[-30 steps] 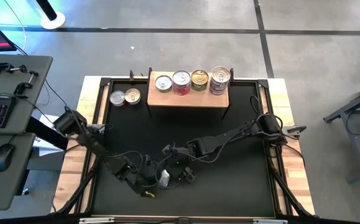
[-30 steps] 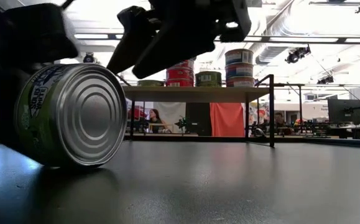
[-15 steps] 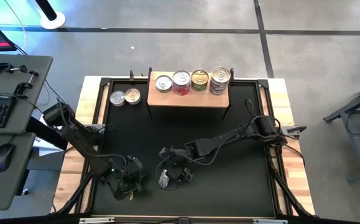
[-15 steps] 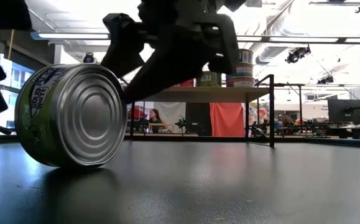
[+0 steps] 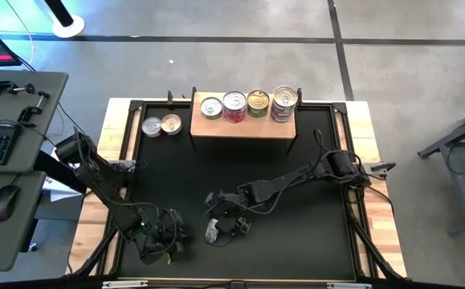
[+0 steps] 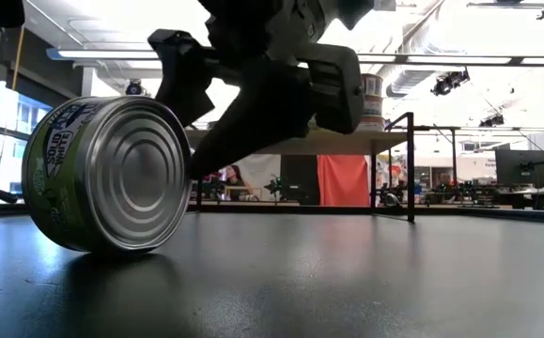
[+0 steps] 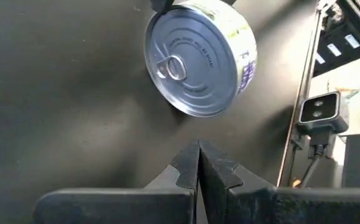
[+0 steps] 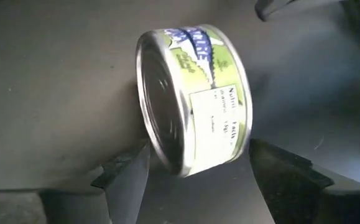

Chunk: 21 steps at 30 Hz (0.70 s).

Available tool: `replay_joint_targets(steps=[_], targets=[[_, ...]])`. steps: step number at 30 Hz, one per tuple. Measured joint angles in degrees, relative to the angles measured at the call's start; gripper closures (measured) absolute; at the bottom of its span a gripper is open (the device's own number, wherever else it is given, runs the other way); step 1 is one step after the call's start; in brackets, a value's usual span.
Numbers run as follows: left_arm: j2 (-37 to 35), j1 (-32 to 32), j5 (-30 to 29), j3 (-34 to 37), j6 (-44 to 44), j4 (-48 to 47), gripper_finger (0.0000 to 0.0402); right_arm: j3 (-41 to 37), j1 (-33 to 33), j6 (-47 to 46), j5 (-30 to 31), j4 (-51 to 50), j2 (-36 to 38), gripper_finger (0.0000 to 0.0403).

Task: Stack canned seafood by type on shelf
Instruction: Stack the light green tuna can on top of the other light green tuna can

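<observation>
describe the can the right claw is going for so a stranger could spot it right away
Start at the black mat and go to its near edge, far from the wooden shelf. The green-labelled can lies there by itself between the open fingers of the right claw. Unlike the upright tins on the shelf, it rests on its side.

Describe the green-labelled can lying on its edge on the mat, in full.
The can is a short round tin with a green, white and blue paper label and ribbed silver metal ends, one with a pull tab. It stands tilted on its rim on the black mat, near the front edge. The right gripper hangs open over it, a finger on each side, not visibly touching. The left gripper, shut, sits apart from it.
</observation>
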<state>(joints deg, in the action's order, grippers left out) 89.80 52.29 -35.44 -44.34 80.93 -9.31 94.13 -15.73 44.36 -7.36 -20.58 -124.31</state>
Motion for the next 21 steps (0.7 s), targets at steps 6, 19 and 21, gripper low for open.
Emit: replay_joint_targets(steps=[6, 19, 21], targets=[[0.02, -0.13, -0.73, 0.0, 3.58, 1.3, 0.0401, 0.0, -0.02, 2.67, -0.11, 1.4, -0.17, 0.0138], [0.88, -0.13, -1.48, -0.02, 2.83, 16.53, 0.0401, 0.0, -0.22, 5.22, -2.77, 1.99, -1.2, 0.0138], [2.59, -0.13, -0.83, -0.02, 3.43, 18.46, 0.0401, 0.0, -0.4, 5.35, -3.05, 2.02, -1.2, 0.0141]])
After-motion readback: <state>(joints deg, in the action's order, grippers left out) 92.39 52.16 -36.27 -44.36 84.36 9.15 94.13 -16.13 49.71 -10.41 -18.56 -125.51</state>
